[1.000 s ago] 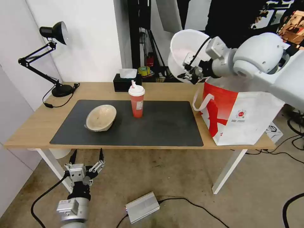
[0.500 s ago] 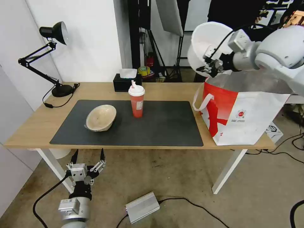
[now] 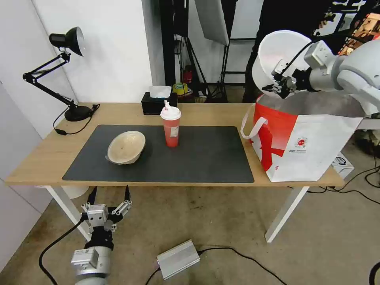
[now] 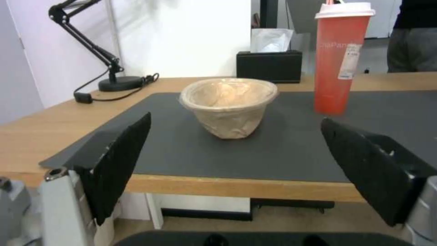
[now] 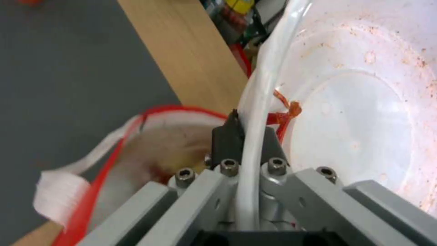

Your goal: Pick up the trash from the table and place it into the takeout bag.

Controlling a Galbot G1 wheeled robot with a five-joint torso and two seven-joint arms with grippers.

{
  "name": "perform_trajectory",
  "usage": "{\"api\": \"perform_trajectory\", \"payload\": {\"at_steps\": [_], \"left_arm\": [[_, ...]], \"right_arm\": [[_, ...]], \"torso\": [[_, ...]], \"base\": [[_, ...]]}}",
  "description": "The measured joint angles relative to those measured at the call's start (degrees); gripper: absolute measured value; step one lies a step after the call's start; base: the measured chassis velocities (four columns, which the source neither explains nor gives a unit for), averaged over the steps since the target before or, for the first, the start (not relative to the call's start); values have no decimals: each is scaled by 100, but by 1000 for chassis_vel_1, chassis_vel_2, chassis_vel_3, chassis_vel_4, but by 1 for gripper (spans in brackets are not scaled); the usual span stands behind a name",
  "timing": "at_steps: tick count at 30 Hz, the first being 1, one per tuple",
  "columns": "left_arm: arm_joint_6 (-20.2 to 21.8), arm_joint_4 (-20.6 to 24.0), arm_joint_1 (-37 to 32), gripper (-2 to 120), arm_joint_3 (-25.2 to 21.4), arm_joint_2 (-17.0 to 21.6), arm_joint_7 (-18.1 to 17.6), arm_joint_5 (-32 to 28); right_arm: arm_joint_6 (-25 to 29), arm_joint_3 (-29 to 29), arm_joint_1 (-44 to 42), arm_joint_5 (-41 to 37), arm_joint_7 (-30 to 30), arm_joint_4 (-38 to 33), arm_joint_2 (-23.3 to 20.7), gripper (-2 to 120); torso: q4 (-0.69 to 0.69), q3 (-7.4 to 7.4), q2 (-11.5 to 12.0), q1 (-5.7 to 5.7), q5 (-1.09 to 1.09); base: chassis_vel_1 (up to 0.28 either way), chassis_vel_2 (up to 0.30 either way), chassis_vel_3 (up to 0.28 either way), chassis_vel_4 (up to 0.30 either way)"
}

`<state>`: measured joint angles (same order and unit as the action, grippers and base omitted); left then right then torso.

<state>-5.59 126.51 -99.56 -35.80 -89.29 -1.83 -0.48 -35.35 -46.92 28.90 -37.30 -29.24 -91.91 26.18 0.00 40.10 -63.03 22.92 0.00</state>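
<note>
The large white round plastic bowl (image 3: 279, 59), smeared inside with red food scraps, is held tipped on its side in the air above the open mouth of the takeout bag (image 3: 304, 142), a red-and-white insulated tote with silver foil lining and white loop handles. The right pincer (image 3: 282, 86) is clamped on the bowl's rim; in the right wrist view the rim (image 5: 255, 136) is seen pinched between the two dark fingers (image 5: 226, 138), with the bag's red-edged opening and a white handle beneath. The bag is stood upright on the right end of the long light-wood counter (image 3: 47, 150), just beside the edge of the dark grey rectangular mat (image 3: 206, 158).

On the mat, the beige shallow bowl (image 3: 126, 147) is found toward the left and the red drink cup with white lid and straw (image 3: 170, 126) is stood upright near the middle, the two kept apart. Behind the cup, off the mat, a black tissue box (image 3: 158, 103) is placed near the counter's far edge. A black desk lamp (image 3: 59, 71) is set at the far left corner.

The left pincer (image 3: 110, 198) is held in front of the counter's front edge, a little higher than its top, its fingers spread wide and nothing gripped. In the left wrist view the beige bowl (image 4: 228, 106) is framed between its two black pads (image 4: 121, 160), well beyond them, with the red cup (image 4: 342, 58) to one side
</note>
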Motion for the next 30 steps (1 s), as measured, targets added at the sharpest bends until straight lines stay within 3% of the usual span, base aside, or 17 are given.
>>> {"api": "perform_trajectory", "payload": {"at_steps": [30], "left_arm": [[7, -8, -9, 100, 46, -6, 6, 12]], "right_arm": [[282, 688, -1042, 363, -198, -35, -751, 0]], "torso": [[0, 0, 0, 0, 0]], "base": [[0, 0, 0, 0]]}}
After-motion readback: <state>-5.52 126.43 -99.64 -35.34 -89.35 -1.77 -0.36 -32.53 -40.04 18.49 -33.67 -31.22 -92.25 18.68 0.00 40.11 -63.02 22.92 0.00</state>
